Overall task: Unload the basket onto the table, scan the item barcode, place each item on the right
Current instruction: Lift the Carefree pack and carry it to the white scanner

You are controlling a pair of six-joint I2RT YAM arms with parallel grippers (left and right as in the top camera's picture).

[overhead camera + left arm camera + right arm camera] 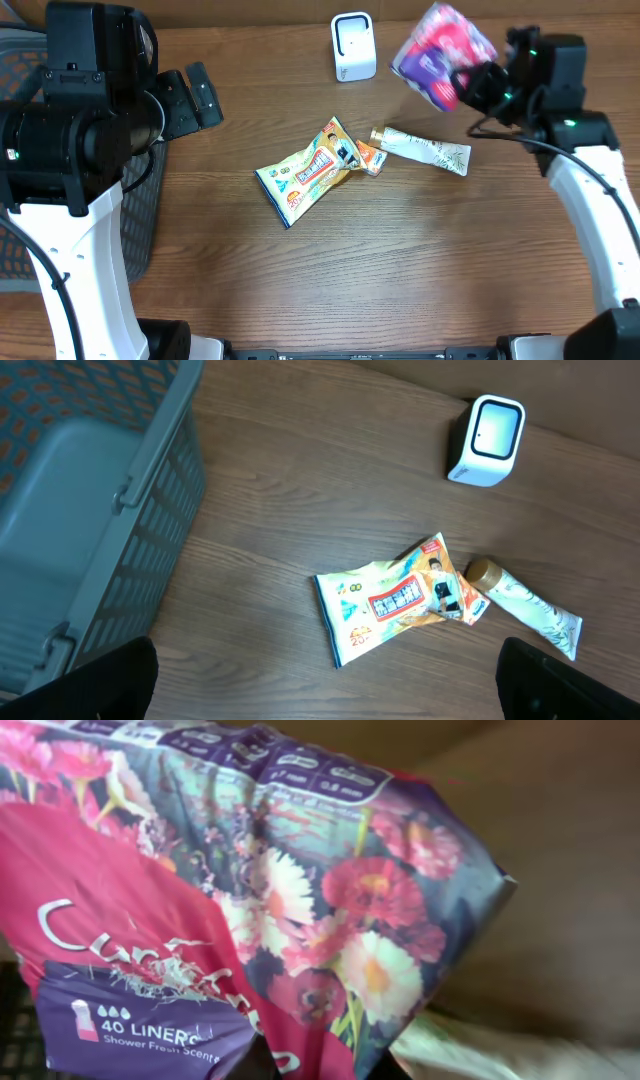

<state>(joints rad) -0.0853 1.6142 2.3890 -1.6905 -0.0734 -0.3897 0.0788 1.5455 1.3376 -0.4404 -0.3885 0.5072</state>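
Two pincers are mine, and only my right pincer (470,85) is at work. Its jaws are pinched on a floral pack of liners (440,52), which hangs in the air above the far side of the table (400,280), just right of the white barcode scanner (353,46). I judge that I hold it raised and tilted so one face can be turned toward the scanner's window. Whether the barcode is on that face I cannot tell, as my wrist view shows only flowered print, the brand name and a liners label.

My left pincer (195,98) hovers spread wide and empty beside the grey mesh basket (150,490), well apart from the job. Mid-table lie a yellow snack packet (305,172), a small orange sachet (368,157) touching it, and a gold-capped tube (425,150). None lies between pack and scanner.
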